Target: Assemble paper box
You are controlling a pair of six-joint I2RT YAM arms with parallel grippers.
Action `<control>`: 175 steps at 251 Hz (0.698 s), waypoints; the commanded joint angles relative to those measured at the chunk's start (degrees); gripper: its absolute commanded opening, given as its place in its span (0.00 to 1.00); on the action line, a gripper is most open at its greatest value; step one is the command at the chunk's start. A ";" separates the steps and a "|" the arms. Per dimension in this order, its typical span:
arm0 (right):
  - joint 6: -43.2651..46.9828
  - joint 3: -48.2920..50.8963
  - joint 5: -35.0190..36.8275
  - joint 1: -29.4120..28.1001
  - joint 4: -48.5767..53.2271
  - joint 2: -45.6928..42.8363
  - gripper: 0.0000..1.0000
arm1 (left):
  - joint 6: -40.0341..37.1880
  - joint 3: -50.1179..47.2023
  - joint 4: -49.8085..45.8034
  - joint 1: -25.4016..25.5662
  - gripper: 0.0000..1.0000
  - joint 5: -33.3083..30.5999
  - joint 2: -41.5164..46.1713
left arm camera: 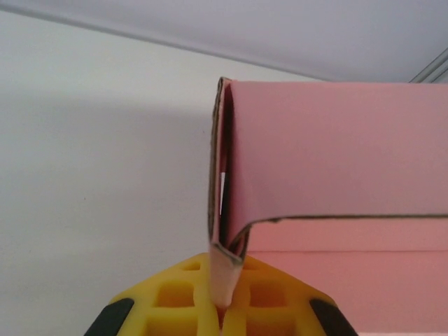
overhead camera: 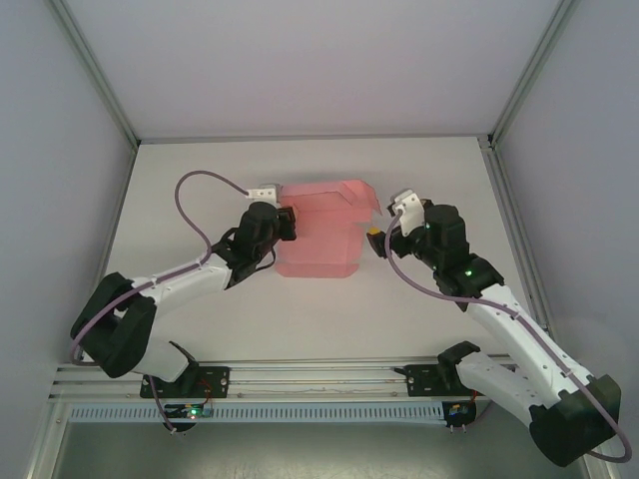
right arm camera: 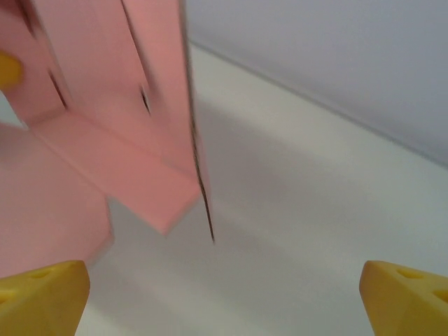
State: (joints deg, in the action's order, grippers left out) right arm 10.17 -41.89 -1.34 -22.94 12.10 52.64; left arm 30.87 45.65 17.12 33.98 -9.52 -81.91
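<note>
Paper box [overhead camera: 318, 235] lies half-folded on the tabletop [overhead camera: 439, 170]; left jaws pinch its folded left edge, right jaws gape beside its seemingly raised right flap.

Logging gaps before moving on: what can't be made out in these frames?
Top external: the left end effector covers the left edge of the paper box, hiding the grip.
Left wrist: the bottom edge cuts off the fingers; folded card hides the box interior.
Right wrist: blur smears the box's slots; top and left edges crop it.
</note>
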 commanded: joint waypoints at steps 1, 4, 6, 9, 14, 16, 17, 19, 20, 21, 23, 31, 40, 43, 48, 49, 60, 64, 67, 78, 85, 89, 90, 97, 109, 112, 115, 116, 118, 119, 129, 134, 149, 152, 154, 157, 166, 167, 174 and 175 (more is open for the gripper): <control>-1.62 1.90 0.27 1.79 1.85 1.11 0.98 | 0.46 1.22 -1.84 -0.75 0.00 -0.80 2.33; -1.45 1.92 0.23 1.94 1.61 1.25 0.98 | 0.27 1.12 -1.71 -0.74 0.00 -0.66 2.42; -1.47 1.93 0.28 1.98 1.44 1.37 0.98 | 0.25 1.03 -1.71 -0.73 0.00 -0.56 2.47; -1.33 1.90 0.29 2.08 1.10 1.59 0.98 | 0.14 0.99 -1.66 -0.71 0.00 -0.44 2.59; -1.24 1.83 0.51 2.20 0.45 1.98 0.98 | 0.13 0.81 -1.53 -0.78 0.00 -0.38 2.78; -1.28 1.82 0.61 2.33 0.13 2.12 0.98 | 0.12 0.77 -1.49 -0.78 0.00 -0.30 2.80; -1.20 1.81 0.67 2.31 -0.05 2.21 0.98 | 0.14 0.72 -1.44 -0.77 0.00 -0.27 2.80; -1.14 1.79 0.78 2.38 -0.30 2.38 0.98 | 0.04 0.62 -1.38 -0.74 0.00 -0.22 2.81; -1.09 1.80 0.80 2.42 -0.44 2.47 0.98 | -0.04 0.60 -1.34 -0.70 0.00 -0.19 2.85; -1.06 1.76 0.85 2.48 -0.51 2.55 0.98 | -0.07 0.59 -1.28 -0.73 0.00 -0.12 2.83; -0.97 1.69 0.94 2.51 -0.74 2.68 0.98 | -0.17 0.56 -1.25 -0.77 0.00 -0.03 2.88; -0.60 1.48 1.53 2.63 -2.05 3.21 0.98 | -0.55 0.43 -1.22 -0.73 0.00 0.21 2.98; -0.48 1.46 2.56 2.78 -3.94 3.67 0.98 | -0.56 0.33 -1.34 -0.75 0.00 0.28 2.97; -0.33 1.42 2.75 2.79 -4.57 3.81 0.98 | -0.67 0.28 -1.30 -0.72 0.00 0.40 2.86; -0.17 1.44 2.99 2.82 -5.66 4.00 0.98 | -0.93 0.23 -1.30 -0.67 0.00 0.71 2.89; -0.08 1.45 2.96 2.81 -5.89 4.02 0.98 | -1.00 0.23 -1.30 -0.71 0.00 0.77 2.89; 0.31 1.63 3.63 2.82 -8.89 4.28 0.98 | -1.21 0.08 -1.26 -0.73 0.00 1.37 2.70; 0.34 1.71 3.76 2.87 -9.94 4.39 0.98 | -1.25 0.06 -1.21 -0.72 0.00 1.69 2.67; 0.43 1.73 3.71 2.82 -10.72 4.47 0.98 | -1.32 0.06 -1.24 -0.71 0.00 1.94 2.64; 1.16 1.93 3.06 2.87 -13.13 4.87 0.98 | -1.47 0.05 -1.05 -0.72 0.00 2.88 2.38; 1.47 2.11 2.97 2.77 -14.99 5.08 0.98 | -1.31 0.01 -0.96 -0.72 0.00 3.36 2.21; 1.45 2.21 3.01 2.78 -15.99 5.18 0.98 | -1.35 0.05 -0.87 -0.67 0.00 3.59 2.15; 1.48 2.28 3.01 2.75 -16.24 5.18 0.98 | -1.34 0.10 -0.87 -0.67 0.00 3.65 2.13; 1.62 2.40 2.55 2.72 -17.70 5.43 0.98 | -1.46 0.24 -0.91 -0.67 0.00 4.12 1.95; 2.04 2.43 1.60 2.70 -19.71 5.87 0.98 | -1.19 0.43 -1.04 -0.69 0.00 4.44 1.67; 2.10 2.43 1.29 2.70 -20.07 6.03 0.98 | -1.13 0.46 -1.03 -0.67 0.00 4.54 1.64; 2.01 2.43 1.01 2.71 -20.40 6.17 0.98 | -1.15 0.49 -1.04 -0.74 0.00 4.65 1.66; 2.02 2.43 0.91 2.72 -20.51 6.21 0.98 | -1.16 0.49 -1.04 -0.70 0.00 4.75 1.66; 2.04 2.43 0.62 2.72 -20.71 6.30 0.98 | -1.16 0.45 -1.04 -0.68 0.00 4.83 1.60; 2.04 2.43 0.46 2.72 -20.84 6.36 0.98 | -1.21 0.52 -1.04 -0.67 0.00 4.89 1.59; 2.08 2.29 -1.53 2.71 -21.80 6.88 0.98 | -1.10 0.76 -0.98 -0.74 0.00 5.35 1.34; 1.91 2.26 -2.45 2.56 -22.21 7.20 0.98 | -1.08 0.85 -0.82 -0.70 0.00 5.60 1.19; 1.58 2.01 -5.15 2.28 -23.18 8.18 0.98 | -1.01 1.02 -0.51 -0.72 0.00 6.58 0.73; 1.53 1.99 -5.42 2.19 -23.35 8.29 0.98 | -0.92 1.14 -0.44 -0.71 0.00 6.71 0.62; 1.57 1.94 -5.71 2.06 -23.61 8.49 0.98 | -0.86 1.16 -0.43 -0.74 0.00 6.80 0.55; 1.53 2.02 -5.80 1.99 -23.79 8.63 0.98 | -0.97 1.19 -0.31 -0.70 0.00 6.97 0.48; 1.70 2.11 -6.18 1.39 -24.58 9.17 0.98 | -1.13 1.36 -0.16 -0.70 0.00 7.64 0.18; 1.74 2.14 -6.24 1.36 -24.66 9.25 0.98 | -1.10 1.37 -0.16 -0.68 0.00 7.70 0.13; 1.91 2.16 -6.57 1.03 -25.42 9.70 0.98 | -0.93 1.53 -0.16 -0.69 0.00 7.81 -0.05; 1.93 2.16 -6.57 0.95 -25.48 9.77 0.98 | -0.91 1.54 -0.16 -0.72 0.00 7.83 -0.07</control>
State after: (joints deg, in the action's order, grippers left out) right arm 11.31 -40.21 -3.64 -20.82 -7.57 60.82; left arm 30.28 45.65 16.49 33.85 -4.45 -80.88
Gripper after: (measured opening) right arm 0.983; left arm 0.046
